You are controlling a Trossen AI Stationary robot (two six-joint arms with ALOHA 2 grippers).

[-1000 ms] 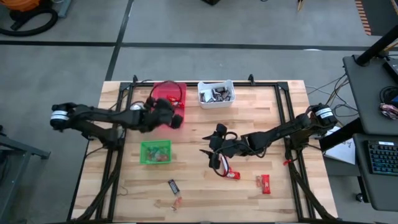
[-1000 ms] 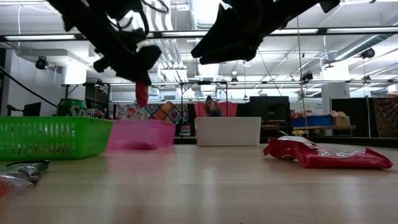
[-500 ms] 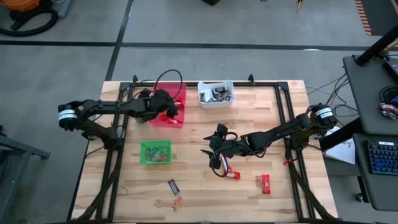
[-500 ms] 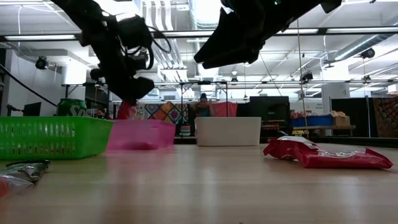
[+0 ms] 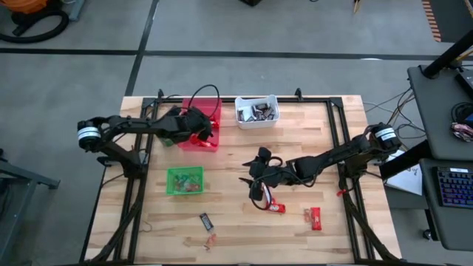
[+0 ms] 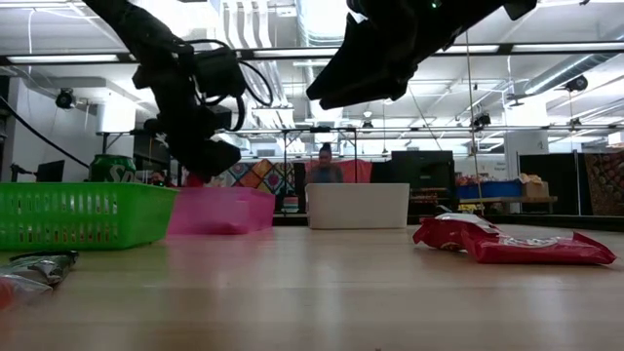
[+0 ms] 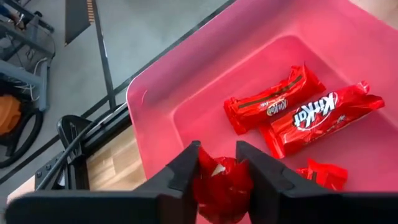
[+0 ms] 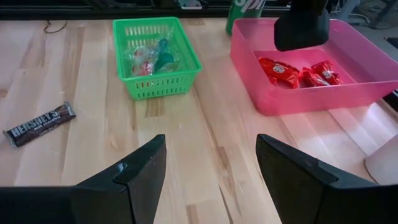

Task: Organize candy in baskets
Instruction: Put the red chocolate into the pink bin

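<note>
The translucent red plastic bin [image 7: 261, 37] has smooth glossy walls and holds 2 crinkled red-wrapped bars [image 7: 323, 118] lying flat, plus a smaller red piece. The left gripper [image 7: 214, 168] hangs over this bin, its dark fingers pinching a crumpled red-wrapped candy [image 7: 222, 183]; the arm reaches in from the table's left edge. The right gripper [image 8: 211, 165] hovers mid-table with its fingers spread wide and nothing between them, its arm stretched from the right. The green mesh plastic basket [image 5: 184, 181] holds mixed-colour sweets; the white rectangular bin [image 5: 256, 111] holds dark and silver pieces. A dark flat bar [image 8: 38, 123] lies on the pale wooden table [image 5: 229, 222].
</note>
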